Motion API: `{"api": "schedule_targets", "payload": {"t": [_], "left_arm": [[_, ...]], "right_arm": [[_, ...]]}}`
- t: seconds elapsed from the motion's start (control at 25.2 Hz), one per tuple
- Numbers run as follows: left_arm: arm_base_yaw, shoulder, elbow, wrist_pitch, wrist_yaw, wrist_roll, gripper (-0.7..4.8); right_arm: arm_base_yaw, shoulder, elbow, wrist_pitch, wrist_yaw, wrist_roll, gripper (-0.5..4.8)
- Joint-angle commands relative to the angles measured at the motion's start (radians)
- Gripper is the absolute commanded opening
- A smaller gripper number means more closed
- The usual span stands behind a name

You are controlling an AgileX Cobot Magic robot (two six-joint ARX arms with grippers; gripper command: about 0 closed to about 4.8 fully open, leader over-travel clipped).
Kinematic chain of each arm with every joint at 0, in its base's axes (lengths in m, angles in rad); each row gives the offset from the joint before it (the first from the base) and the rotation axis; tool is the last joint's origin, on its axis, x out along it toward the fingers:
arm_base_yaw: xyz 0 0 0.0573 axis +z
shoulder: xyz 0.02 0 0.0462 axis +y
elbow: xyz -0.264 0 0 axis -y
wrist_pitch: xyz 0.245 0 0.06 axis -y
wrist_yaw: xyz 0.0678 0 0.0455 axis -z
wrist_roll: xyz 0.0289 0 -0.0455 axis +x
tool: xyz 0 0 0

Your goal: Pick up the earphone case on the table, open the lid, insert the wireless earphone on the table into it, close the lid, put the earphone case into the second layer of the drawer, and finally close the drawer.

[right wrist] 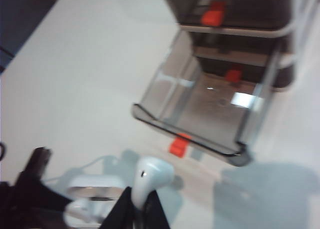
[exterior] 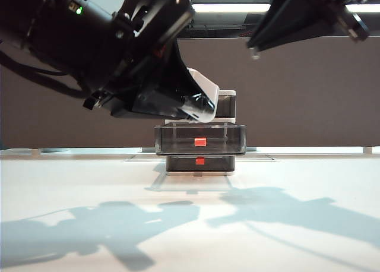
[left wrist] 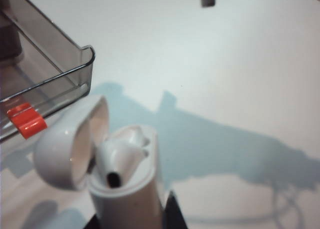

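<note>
One case [left wrist: 127, 199] in left gripper [left wrist: 132, 221], lid [left wrist: 70, 144] open; right gripper [right wrist: 137, 209] pinches one earphone [right wrist: 150, 176]; three drawers, middle drawer [exterior: 200, 138] out.

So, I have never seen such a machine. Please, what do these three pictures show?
This is a robot with two arms, each ending in a two-finger gripper. One picture comes from a camera facing the table. The other two come from cameras on the wrists. On the table stands a small drawer unit with its middle drawer pulled out. The right gripper, raised on the right, seems to pinch a white earphone by its stem. The left gripper holds a white case above the table, its lid open, with a second earphone already inside.
</note>
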Motion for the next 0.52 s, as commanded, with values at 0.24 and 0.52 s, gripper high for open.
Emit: {"api": "schedule_targets", "payload": {"t": [0.24, 0.52], "left_arm": [[-0.001, 0.000, 0.006, 0.019, 0.004, 0.081, -0.06], [-0.001, 0.000, 0.006, 0.066, 0.004, 0.081, -0.06]], "right_arm": [[0.160, -0.005, -0.068, 0.179, 0.121, 0.101, -0.01], [0.249, -0.005, -0.068, 0.203, 0.194, 0.107, -0.01]]}}
